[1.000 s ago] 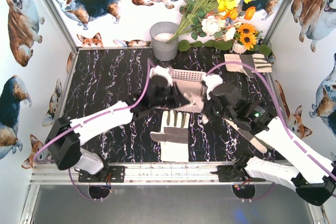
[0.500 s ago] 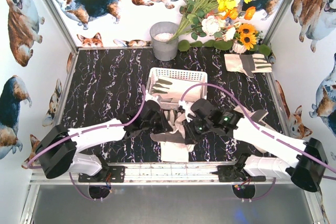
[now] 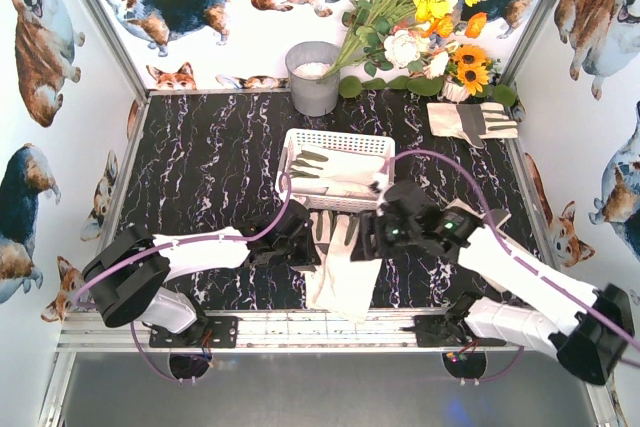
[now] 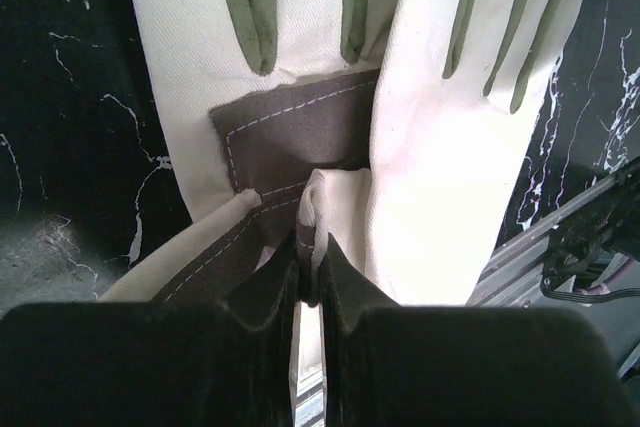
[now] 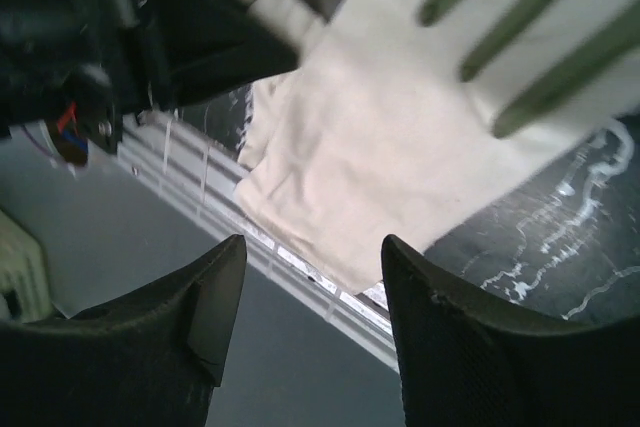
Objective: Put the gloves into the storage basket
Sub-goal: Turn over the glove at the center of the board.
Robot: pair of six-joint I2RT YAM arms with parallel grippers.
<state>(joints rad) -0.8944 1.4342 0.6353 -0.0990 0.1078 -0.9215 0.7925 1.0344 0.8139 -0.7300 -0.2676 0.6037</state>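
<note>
Gloves (image 3: 340,272) bunched up at the near edge of the desk (image 3: 200,167), storage basket (image 3: 338,137) just beyond them. Another glove (image 3: 470,119) sits in the far right corner.

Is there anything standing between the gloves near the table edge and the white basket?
Nothing visible does. The gloves lie directly in front of the basket; the left end effector and right end effector are at their sides, not in the path.

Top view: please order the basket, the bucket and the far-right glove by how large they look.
1. basket, clearly largest.
2. bucket and glove: they look about alike, so I would not rank them.
</note>
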